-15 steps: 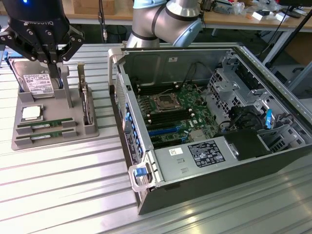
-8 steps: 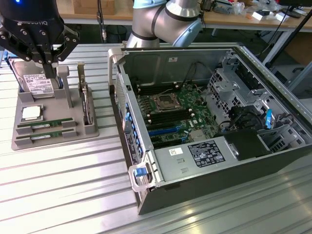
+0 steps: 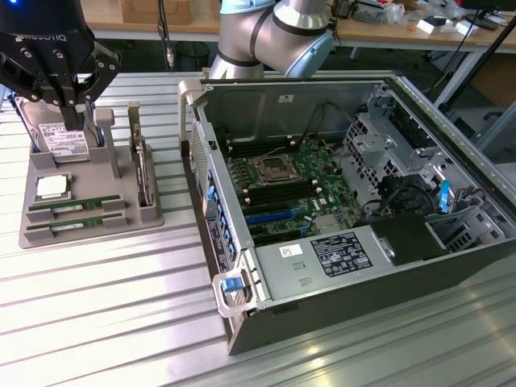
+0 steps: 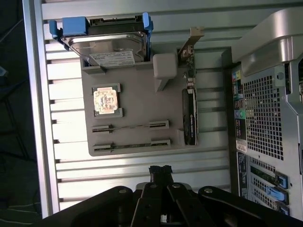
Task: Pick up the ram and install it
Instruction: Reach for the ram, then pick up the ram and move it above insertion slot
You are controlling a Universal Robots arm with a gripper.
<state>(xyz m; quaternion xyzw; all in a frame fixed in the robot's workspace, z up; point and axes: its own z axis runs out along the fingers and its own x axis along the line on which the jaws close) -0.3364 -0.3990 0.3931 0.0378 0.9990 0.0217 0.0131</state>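
Presently, at the exterior view's left, the black gripper (image 3: 72,119) hangs above the near end of a grey tray (image 3: 89,181). Its jaws are pressed together and hold nothing; the wrist view confirms the closed tips (image 4: 160,171) with no part between them.

Behind the fingertips in the exterior view stands a hard drive (image 3: 60,139), propped in the tray's rear slot. In front of it lies a square processor (image 3: 51,187) in its recess.

At the tray's near end, two ram sticks stand on edge in parallel slots: the first ram stick (image 3: 76,207) just in front of the processor, and the second ram stick (image 3: 72,225) beside it at the tray's front edge. Both are seated in the tray, apart from the jaws, nearer than the processor to the point under the gripper. The wrist view shows the same pair (image 4: 130,126) (image 4: 131,143) untouched.

Further right, an expansion card (image 3: 142,165) stands on edge in the tray's side slot.

To the exterior view's right, an open computer case (image 3: 242,322) lies on the slatted table (image 3: 97,306), its motherboard (image 3: 282,189) exposed.
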